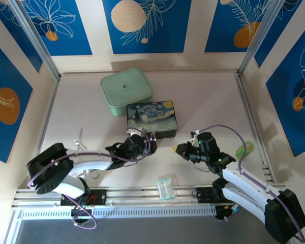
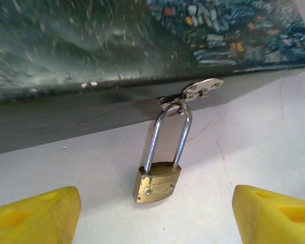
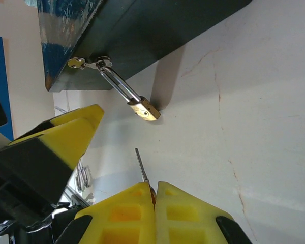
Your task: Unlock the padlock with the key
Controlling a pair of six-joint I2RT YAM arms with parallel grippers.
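Left claw [image 2: 156, 216] is spread wide astride the padlock [image 2: 156, 184] dangling from the box [image 2: 117, 51] at its near hasp [image 2: 201, 89], apparently to steady it; right claw [image 3: 154, 190] is clamped on the key [image 3: 141, 165], blade pointing at the lock.

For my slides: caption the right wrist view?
Right pincer grips the key, short of the padlock on the painted box.

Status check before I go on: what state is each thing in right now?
padlock: shackle closed, hanging on the painted box.
key: pinched in the right hand, not inserted.
painted box: lid closed.
green case: closed.
left hand: open, either side of the padlock, not touching.
right hand: shut on the key.
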